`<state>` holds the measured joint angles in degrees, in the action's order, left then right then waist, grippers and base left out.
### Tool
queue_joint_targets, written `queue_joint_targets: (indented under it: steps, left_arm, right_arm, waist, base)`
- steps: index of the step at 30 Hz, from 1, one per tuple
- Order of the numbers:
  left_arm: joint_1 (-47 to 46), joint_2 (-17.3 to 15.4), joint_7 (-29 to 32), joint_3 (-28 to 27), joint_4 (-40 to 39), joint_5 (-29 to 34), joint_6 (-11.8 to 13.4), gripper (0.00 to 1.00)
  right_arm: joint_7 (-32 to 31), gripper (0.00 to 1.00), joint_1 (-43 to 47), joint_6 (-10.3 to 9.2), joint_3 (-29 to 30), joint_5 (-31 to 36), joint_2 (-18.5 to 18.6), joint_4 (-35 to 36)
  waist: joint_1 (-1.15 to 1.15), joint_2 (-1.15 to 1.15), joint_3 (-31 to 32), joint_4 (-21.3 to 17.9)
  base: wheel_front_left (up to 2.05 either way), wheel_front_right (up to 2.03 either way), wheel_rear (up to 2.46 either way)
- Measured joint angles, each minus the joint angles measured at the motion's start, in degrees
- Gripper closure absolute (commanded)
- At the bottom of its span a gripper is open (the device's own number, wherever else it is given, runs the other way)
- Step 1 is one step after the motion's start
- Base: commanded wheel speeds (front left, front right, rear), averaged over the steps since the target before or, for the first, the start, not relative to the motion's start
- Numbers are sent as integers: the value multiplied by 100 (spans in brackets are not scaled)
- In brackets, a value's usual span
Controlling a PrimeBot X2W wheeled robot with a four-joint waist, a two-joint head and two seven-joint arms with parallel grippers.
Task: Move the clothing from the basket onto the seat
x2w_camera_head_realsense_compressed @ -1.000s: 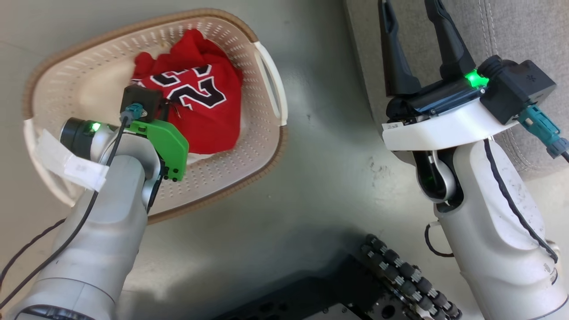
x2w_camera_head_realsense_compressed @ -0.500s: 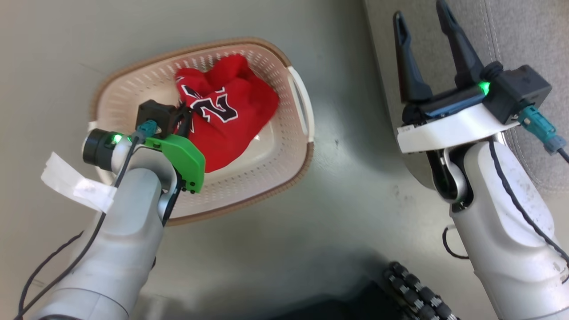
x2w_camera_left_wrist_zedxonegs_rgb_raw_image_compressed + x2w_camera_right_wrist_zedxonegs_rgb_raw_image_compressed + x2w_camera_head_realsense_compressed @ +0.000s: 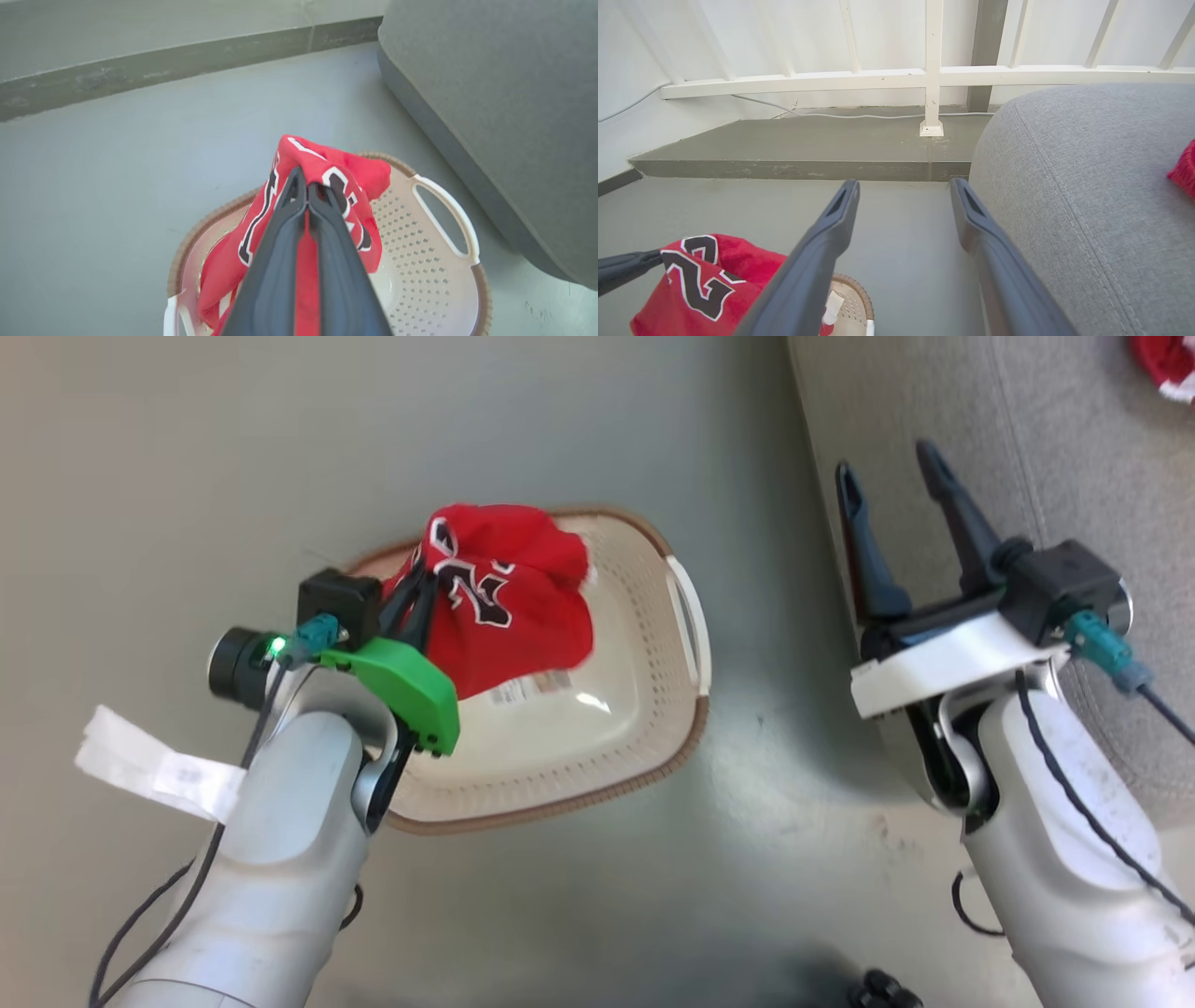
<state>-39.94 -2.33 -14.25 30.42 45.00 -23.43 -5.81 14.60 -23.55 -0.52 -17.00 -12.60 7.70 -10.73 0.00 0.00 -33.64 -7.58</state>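
Your left end effector (image 3: 307, 185) is clamped tight on the red "23" jersey (image 3: 523, 616), which hangs bunched over the cream laundry basket (image 3: 653, 709). Lift until the trailing cloth clears the brown rim (image 3: 560, 809), then carry it right across the open floor (image 3: 560, 429) to the grey sofa seat (image 3: 1027, 476). Your right end effector (image 3: 885, 462) hovers at the seat's near edge, fingers spread and empty, so pass above it.

Quick tally for anyone counting – red fabric garments: two, the bunched-up red garment (image 3: 509, 607) with white-and-black lettering and a second red scrap (image 3: 1162, 364). Cream-white perforated plastic laundry basket (image 3: 644, 709) with a brown woven-look rim: one. Big grey fabric sofa cushion (image 3: 1074, 448): one. White paper label (image 3: 532, 686) on the basket floor: one. Dark two-fingered grippers: two – left gripper (image 3: 302, 181), right gripper (image 3: 885, 460).
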Motion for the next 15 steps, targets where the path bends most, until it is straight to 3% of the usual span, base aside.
queue_joint_targets:
  steps: [15]
  left_arm:
    - [716, 15, -16, -479, -1469, -58, 1, 100]
  right_arm:
    - [0, 0, 642, 19, -49, -62, -31, -476]
  waist:
    - [0, 0, 1240, 405]
  base:
    - [0, 0, 0]
